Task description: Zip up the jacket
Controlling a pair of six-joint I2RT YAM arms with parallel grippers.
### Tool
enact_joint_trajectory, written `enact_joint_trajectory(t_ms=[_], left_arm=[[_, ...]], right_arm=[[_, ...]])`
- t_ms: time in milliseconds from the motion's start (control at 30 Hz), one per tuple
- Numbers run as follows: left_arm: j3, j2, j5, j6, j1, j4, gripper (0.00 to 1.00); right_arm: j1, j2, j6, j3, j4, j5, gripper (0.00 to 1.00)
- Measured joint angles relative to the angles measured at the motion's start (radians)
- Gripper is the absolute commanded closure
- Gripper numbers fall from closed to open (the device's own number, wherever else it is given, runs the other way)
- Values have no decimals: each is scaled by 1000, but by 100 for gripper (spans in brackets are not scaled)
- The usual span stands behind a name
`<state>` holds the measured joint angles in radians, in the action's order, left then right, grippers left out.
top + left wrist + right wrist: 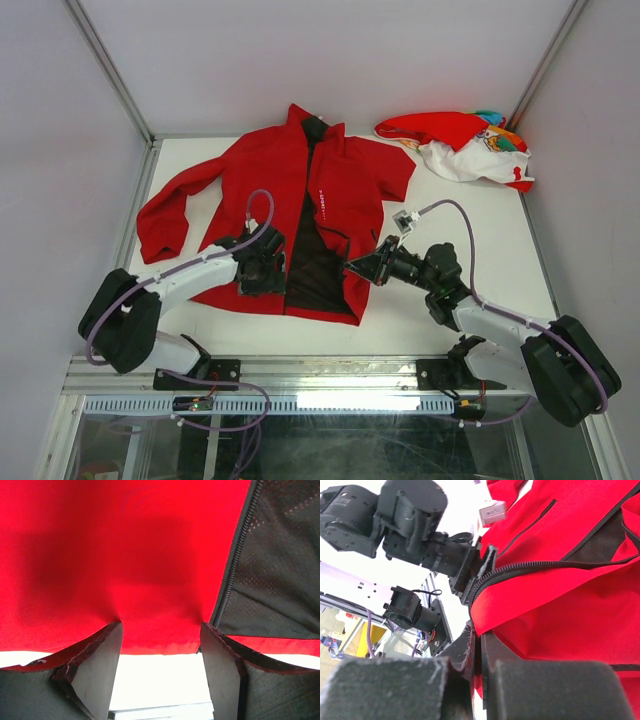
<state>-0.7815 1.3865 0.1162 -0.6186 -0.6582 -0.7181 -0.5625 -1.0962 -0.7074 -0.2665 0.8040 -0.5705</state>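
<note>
Lying unzipped on the white table [455, 235], collar at the far side, the jacket [268, 170] shows black lining down its middle. The left gripper [160, 627] rests on one front panel at the hem, fingers spread apart. The right gripper [478, 647] is clamped on the opposite front edge. A red-and-white garment [465, 150] lies far right.

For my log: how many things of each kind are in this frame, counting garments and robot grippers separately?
Garments: 2 (the jacket, smaller red-and-white garment)
Grippers: 2 (left gripper, right gripper)
Total: 4
</note>
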Motion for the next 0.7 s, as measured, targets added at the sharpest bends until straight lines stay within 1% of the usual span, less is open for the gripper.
enact_joint_trajectory(t_ms=[167, 233, 267, 367, 433, 467, 567, 633, 700], left_arm=[[-47, 120, 14, 19, 5, -12, 34], [-82, 160, 10, 29, 5, -37, 36], [-90, 170, 8, 31, 5, -44, 39], [-112, 192, -1, 37, 6, -63, 55], [-122, 200, -4, 40, 5, -64, 69], [-124, 201, -5, 40, 5, -64, 74], [-125, 198, -2, 43, 15, -57, 78], [-123, 192, -2, 43, 30, -55, 77], [-119, 181, -2, 49, 58, -51, 75]], right_arm=[[0, -1, -1, 9, 38, -19, 100], [0, -3, -2, 13, 51, -23, 100], [0, -5, -3, 15, 55, -24, 100], [0, -10, -5, 20, 67, -29, 100], [0, -11, -5, 20, 69, -33, 100], [0, -11, -5, 20, 69, -35, 100], [0, -11, -5, 20, 73, -38, 100], [0, -11, -5, 20, 73, -39, 100], [0, -11, -5, 20, 72, -39, 100]])
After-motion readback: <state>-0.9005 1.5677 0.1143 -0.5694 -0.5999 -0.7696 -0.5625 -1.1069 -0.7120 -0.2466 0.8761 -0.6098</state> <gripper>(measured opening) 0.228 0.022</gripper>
